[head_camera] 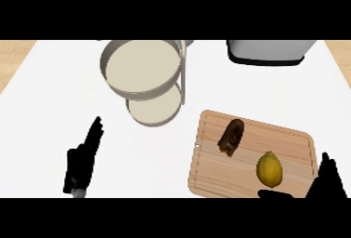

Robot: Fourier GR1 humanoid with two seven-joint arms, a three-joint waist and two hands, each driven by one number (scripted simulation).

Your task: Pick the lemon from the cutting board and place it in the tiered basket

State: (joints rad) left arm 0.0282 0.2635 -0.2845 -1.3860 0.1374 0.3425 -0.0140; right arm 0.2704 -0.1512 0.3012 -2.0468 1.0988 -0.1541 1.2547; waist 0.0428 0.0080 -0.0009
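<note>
One brown item (231,137) beside lemon (269,169) on cutting board (212,181), apart.

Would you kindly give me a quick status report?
Both hands open: left hand, right hand beside lemon. Lemon on cutting board. Tiered basket path unobstructed.

Two black hands are seen, matte and without markings, screws or cables. The left hand (83,160) is shown as a long, narrow silhouette: slim fingers tapering to a point, with a broader, blocky palm below them. Just beneath that palm, a short piece of grey forearm (80,192) is visible. The right hand (328,180) is seen as the same plain black, with tapered fingers.
</note>
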